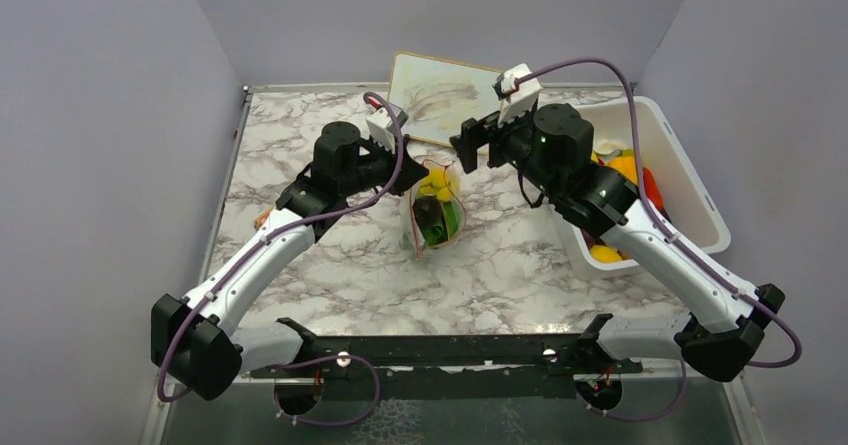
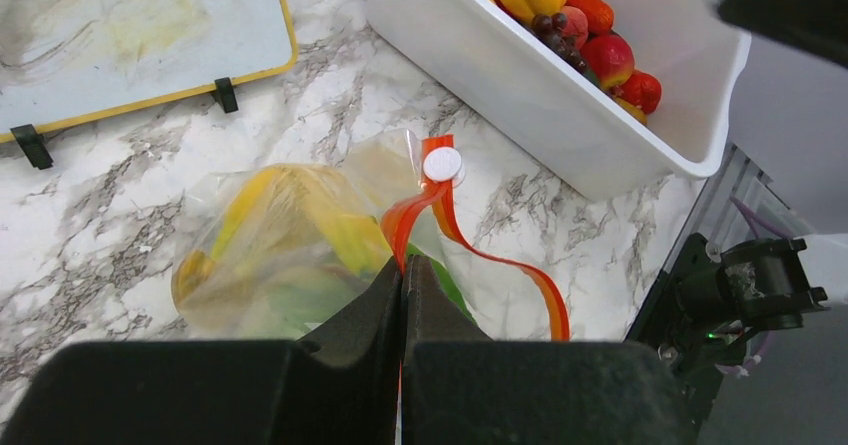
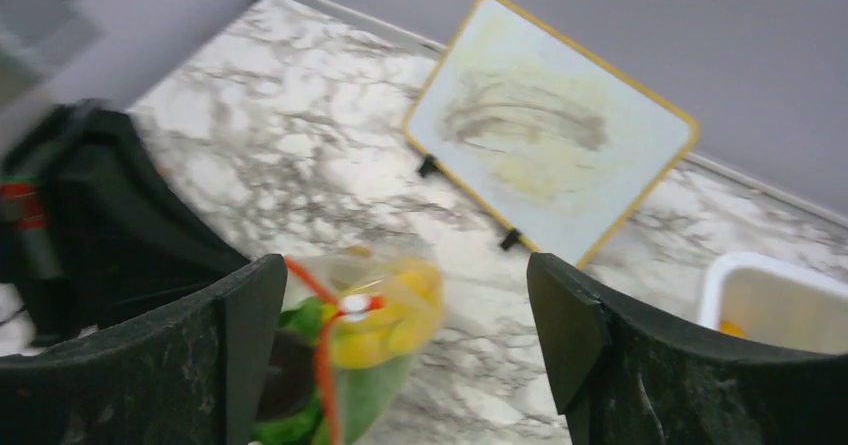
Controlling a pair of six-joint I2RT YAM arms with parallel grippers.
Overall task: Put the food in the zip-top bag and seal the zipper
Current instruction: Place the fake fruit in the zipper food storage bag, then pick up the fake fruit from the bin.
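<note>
The zip-top bag (image 1: pixel 432 210) lies mid-table with a yellow banana and green lettuce inside. My left gripper (image 2: pixel 405 265) is shut on its red-orange zipper (image 2: pixel 455 237), which curls open past a white slider tab (image 2: pixel 442 164). In the top view the left gripper (image 1: pixel 403 170) sits at the bag's left upper edge. My right gripper (image 1: pixel 468 145) hovers open just up and right of the bag. In the right wrist view the right gripper (image 3: pixel 400 335) has nothing between its wide fingers, and the bag (image 3: pixel 395 330) lies below them. More food (image 2: pixel 590 35) sits in the tub.
A white tub (image 1: pixel 700 200) stands at the right with fruit in it. A yellow-framed whiteboard (image 1: pixel 440 90) leans at the back wall. A small orange piece (image 1: pixel 262 217) lies beside the left arm. Purple walls close three sides.
</note>
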